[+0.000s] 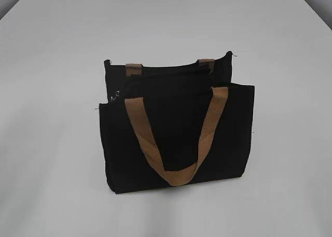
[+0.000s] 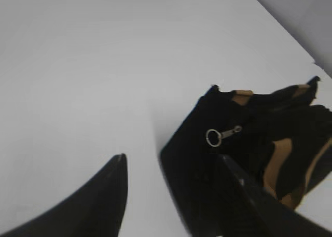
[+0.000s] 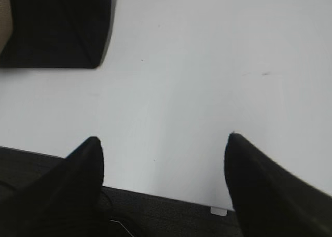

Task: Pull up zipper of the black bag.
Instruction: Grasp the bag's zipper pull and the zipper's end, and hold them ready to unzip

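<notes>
A: So, how far along is the zipper [image 2: 224,135]?

B: Not started, I judge. Its silvery ring pull lies loose at one end of the black bag [image 1: 176,138], and the mouth gapes, so the whole run is left to close.

A: Is anything holding it?

B: No. The left gripper [image 2: 171,169] has its jaws partly open, near that end of the bag but touching nothing I can make out. The right gripper [image 3: 163,149] also has its jaws apart, over bare table [image 1: 52,50] close to the near edge, with only a bag corner in its view.

A: And the bag?

B: It stands around the table's middle, well clear of every edge. Soft matte black fabric, boxy but sagging, with ribbed tan webbing handles [image 1: 179,143]; one droops down the front panel. The table is smooth, pale and plain.
</notes>
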